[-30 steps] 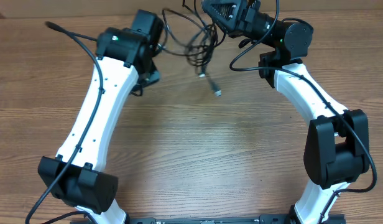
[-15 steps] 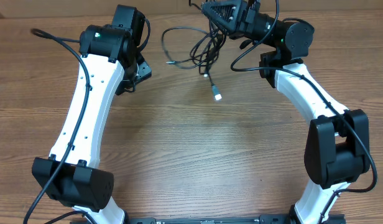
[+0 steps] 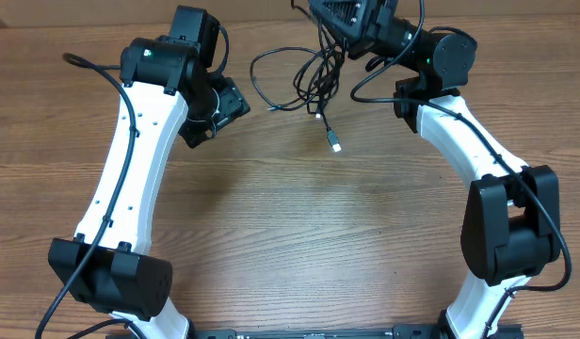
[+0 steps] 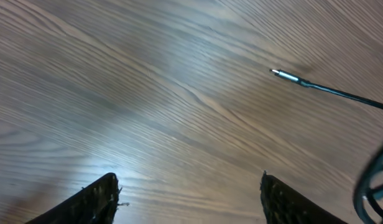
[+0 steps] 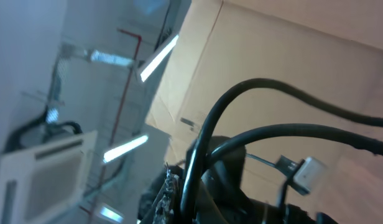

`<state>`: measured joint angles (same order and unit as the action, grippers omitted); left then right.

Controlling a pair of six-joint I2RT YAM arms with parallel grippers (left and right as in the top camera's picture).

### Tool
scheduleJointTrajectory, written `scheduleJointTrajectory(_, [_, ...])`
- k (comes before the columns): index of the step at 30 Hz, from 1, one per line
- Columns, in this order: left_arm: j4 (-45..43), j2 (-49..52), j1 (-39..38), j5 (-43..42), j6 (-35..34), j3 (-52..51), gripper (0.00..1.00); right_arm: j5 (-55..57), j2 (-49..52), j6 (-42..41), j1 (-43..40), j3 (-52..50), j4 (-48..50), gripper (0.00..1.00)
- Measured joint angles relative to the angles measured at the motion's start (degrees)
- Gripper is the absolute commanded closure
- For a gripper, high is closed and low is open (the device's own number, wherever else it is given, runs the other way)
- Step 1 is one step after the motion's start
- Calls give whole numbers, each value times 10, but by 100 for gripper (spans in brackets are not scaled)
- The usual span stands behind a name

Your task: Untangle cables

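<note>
Grainy wooden tabletop (image 3: 290, 235) is lying beneath thin, looping black cables (image 3: 315, 83) with a silver plug (image 3: 335, 144). Right gripper (image 3: 339, 24) is clamping the cables; left gripper (image 4: 188, 185) is gaping wide, empty.

Table (image 3: 290, 254): wood-grain top, brown, smooth, w/ a soft matt sheen. Cables (image 3: 320, 77): thin black cords, plastic-looking jacket, slightly glossy. One plug end (image 3: 336, 145): bright silver metal. Arm links (image 3: 130, 188): smooth white plastic. Joint covers (image 3: 507, 226): black, approx. matt.
</note>
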<state>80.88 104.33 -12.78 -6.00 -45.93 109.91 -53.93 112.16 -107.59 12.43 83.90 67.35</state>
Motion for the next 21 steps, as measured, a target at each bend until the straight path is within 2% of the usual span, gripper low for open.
scheduleJointTrajectory(5, [-6,0,-8,-76,0,0,15,4,0,-17,0,0,0,96])
scheduleJointTrajectory(9, [-52,0,-32,-113,6,0,14,4,0,-22,0,0,0,96])
scheduleJointTrajectory(15, [-150,0,-62,-127,56,0,4,1,0,-23,1,0,0,96])
scheduleJointTrajectory(21, [-209,0,-66,-127,70,0,4,-5,0,-28,3,0,13,96])
